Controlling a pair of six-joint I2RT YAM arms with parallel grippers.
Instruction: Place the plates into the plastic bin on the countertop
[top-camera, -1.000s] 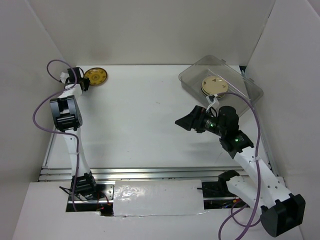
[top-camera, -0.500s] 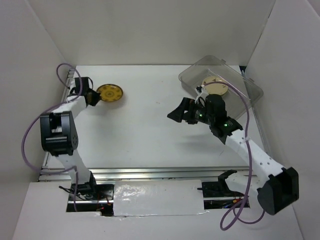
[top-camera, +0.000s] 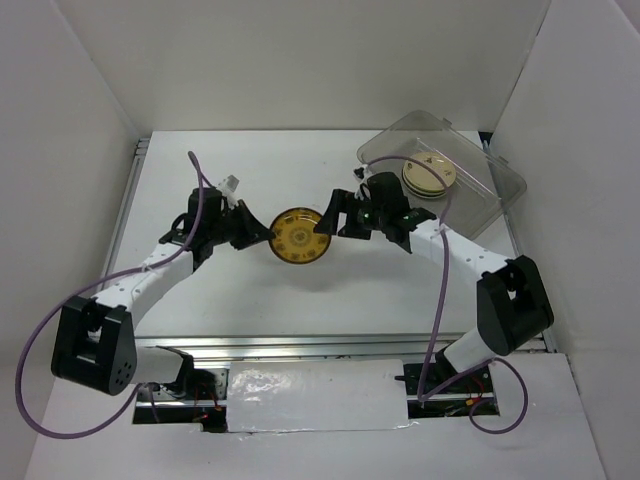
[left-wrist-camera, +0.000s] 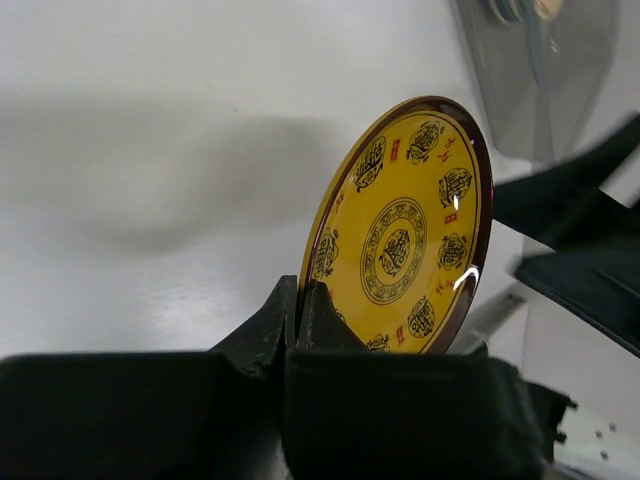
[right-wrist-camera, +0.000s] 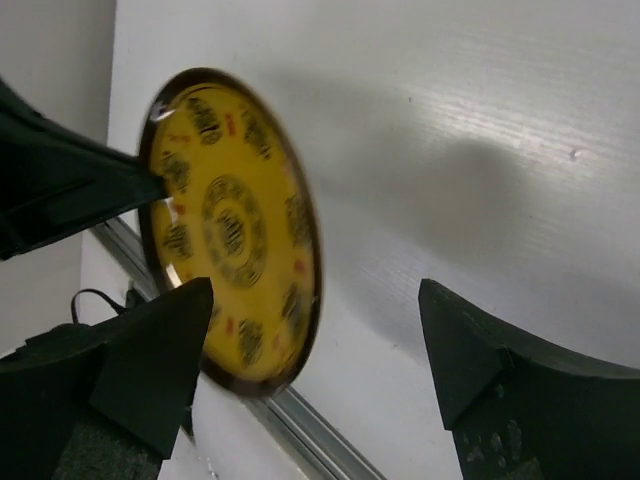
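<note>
My left gripper (top-camera: 258, 231) is shut on the left rim of a mustard patterned plate (top-camera: 297, 236) and holds it tilted above the middle of the white countertop (top-camera: 250, 290). The left wrist view shows the plate (left-wrist-camera: 405, 230) pinched on edge between the fingers (left-wrist-camera: 270, 325). My right gripper (top-camera: 330, 222) is open at the plate's right rim, its jaws wide apart; in the right wrist view the plate (right-wrist-camera: 230, 230) lies just ahead of one finger. The clear plastic bin (top-camera: 480, 205) stands at the back right with a stack of plates (top-camera: 430, 175), cream on top.
White walls close in the countertop on three sides. A metal rail (top-camera: 300, 345) runs along the near edge. Purple cables (top-camera: 440, 300) hang from both arms.
My left gripper has carried the mustard plate from the back left corner to the middle of the countertop. My right gripper has swung left from the bin to meet the plate.
</note>
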